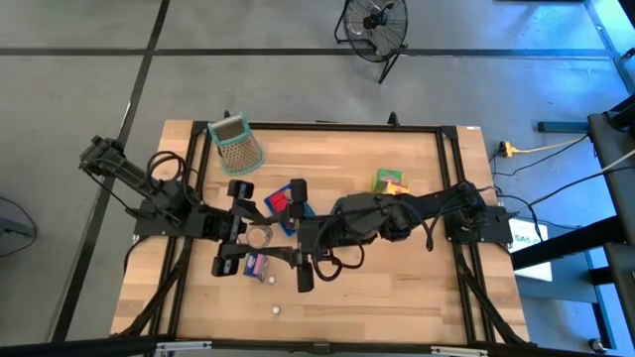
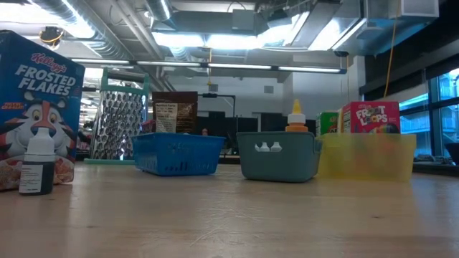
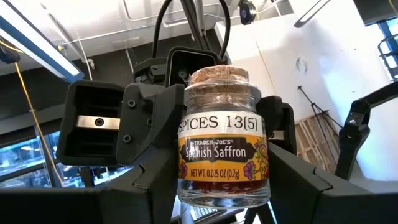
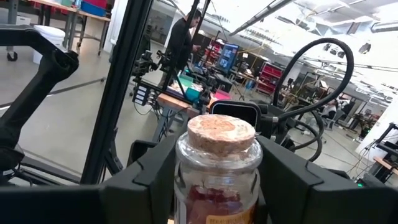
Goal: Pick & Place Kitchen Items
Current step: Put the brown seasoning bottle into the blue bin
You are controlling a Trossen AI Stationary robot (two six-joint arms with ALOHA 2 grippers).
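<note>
The left tool (image 3: 217,205) holds a cork-stoppered Spanish saffron jar (image 3: 224,146) upright between its fingers. The right tool (image 4: 214,199) flanks the same jar, its fingers near the glass; contact is unclear. Both meet mid-frame above the tabletop (image 1: 397,288).

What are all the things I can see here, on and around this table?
saffron jar: one, clear glass with cork, mid-table
grater: one, metal with teal frame, far left of table
white round pieces: two, white, near edge of table
baskets: three, blue, teal, yellow, in a row in the low view
Frosted Flakes box: one, blue, low view's left
Froot Loops box: one, red, at the yellow basket
dropper bottle: one, white cap, by the Frosted Flakes box
person: one, dark clothes, room beyond
left gripper: one, dark, shut on the saffron jar
right gripper: one, dark, facing it across the jar
</note>
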